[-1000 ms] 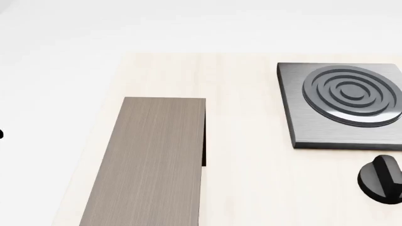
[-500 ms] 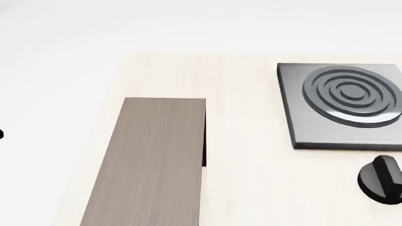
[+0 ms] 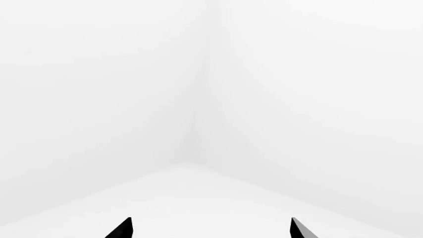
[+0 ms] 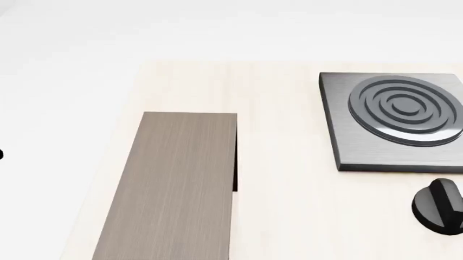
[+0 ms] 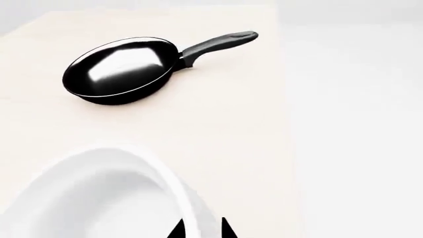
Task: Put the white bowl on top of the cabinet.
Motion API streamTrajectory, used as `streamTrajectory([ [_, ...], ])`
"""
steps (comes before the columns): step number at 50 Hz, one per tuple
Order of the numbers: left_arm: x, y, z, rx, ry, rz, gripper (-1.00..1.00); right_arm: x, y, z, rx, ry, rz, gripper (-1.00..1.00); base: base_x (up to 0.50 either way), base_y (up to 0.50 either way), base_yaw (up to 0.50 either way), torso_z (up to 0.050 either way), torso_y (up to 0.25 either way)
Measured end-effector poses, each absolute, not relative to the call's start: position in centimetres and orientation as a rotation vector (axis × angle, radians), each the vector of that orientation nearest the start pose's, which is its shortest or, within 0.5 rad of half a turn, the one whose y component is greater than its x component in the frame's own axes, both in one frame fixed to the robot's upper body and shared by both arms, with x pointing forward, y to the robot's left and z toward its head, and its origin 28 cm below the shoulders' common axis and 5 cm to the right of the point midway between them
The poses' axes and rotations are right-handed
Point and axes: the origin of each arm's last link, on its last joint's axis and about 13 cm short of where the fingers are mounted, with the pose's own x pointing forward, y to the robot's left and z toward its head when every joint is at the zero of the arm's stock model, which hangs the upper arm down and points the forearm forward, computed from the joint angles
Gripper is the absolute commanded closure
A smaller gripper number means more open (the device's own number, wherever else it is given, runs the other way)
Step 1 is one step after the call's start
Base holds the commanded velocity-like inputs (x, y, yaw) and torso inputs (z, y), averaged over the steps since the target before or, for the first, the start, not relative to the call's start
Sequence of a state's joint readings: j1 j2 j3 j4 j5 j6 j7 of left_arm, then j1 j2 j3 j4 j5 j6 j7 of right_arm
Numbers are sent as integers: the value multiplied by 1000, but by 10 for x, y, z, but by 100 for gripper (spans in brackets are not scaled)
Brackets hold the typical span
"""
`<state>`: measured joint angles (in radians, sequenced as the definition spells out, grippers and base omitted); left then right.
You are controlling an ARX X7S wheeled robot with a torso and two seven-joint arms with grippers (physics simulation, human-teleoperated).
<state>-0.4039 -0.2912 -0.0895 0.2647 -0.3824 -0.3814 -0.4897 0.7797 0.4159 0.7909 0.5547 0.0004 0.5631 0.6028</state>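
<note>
White bowl (image 5: 99,198) beside right jaws

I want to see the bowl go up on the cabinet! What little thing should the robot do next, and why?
Probably squeeze the right gripper onto the rim of the white bowl. Its fingertips seem to sit on either side of the rim wall, but I cannot tell if they grip yet. The bowl sits on the table, and the cabinet top is bare.

head: you look down on cabinet (image 4: 177,184), stove (image 4: 394,122)
left wrist: bare walls (nothing shared)
right wrist: close over bowl (image 5: 92,198), pan (image 5: 122,69)
</note>
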Motion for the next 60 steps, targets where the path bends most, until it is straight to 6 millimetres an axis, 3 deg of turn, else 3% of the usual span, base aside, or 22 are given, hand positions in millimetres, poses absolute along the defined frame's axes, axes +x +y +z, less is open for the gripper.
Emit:
streamTrajectory([
  [13,276,274,158,-146,-277,454,-100,294,-322,157,302,148,-1305,100,0,0,0,0,0],
  [23,275,274,159,-146,-279,454,-100,306,-312,202,265,55,-1247,100,0,0,0,0,0],
  [40,276,274,159,-147,-279,454,-100,356,-289,287,278,-38,-1106,100,0,0,0,0,1],
  [52,276,275,159,-147,-280,454,-100,388,-269,322,337,1,-933,100,0,0,0,0,1],
  [60,276,275,159,-148,-280,454,-100,400,-249,336,369,54,-785,100,0,0,0,0,1],
])
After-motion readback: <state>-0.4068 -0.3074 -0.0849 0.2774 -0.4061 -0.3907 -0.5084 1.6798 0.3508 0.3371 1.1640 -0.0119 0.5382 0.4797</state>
